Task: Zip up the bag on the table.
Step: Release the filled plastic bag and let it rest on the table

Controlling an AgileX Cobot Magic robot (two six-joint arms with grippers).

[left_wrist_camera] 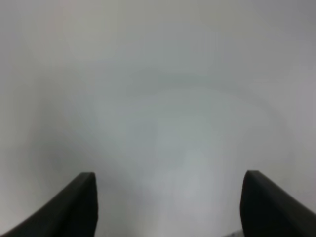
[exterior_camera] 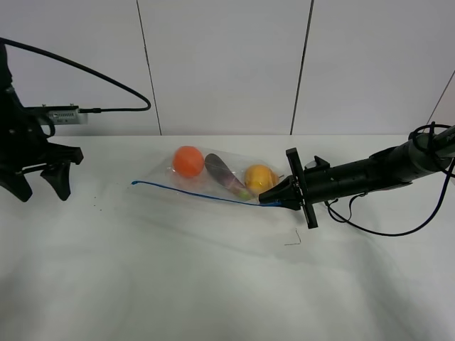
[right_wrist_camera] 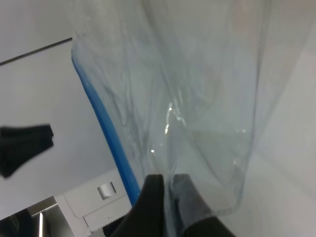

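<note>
On the white table (exterior_camera: 142, 284), pinching the clear plastic zip bag (exterior_camera: 213, 181) at its right end with the closed right gripper (exterior_camera: 266, 200), left gripper (exterior_camera: 43, 190) open; next, probably sliding along its blue zip strip (exterior_camera: 186, 190).

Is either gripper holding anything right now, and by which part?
The right gripper pinches the bag at its corner, beside the end of the blue zip strip. The left gripper is open, holding nothing.

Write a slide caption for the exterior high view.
Right claw pinches the bag at one end of its blue zip strip; left claw hangs open, apart, over the table.
</note>
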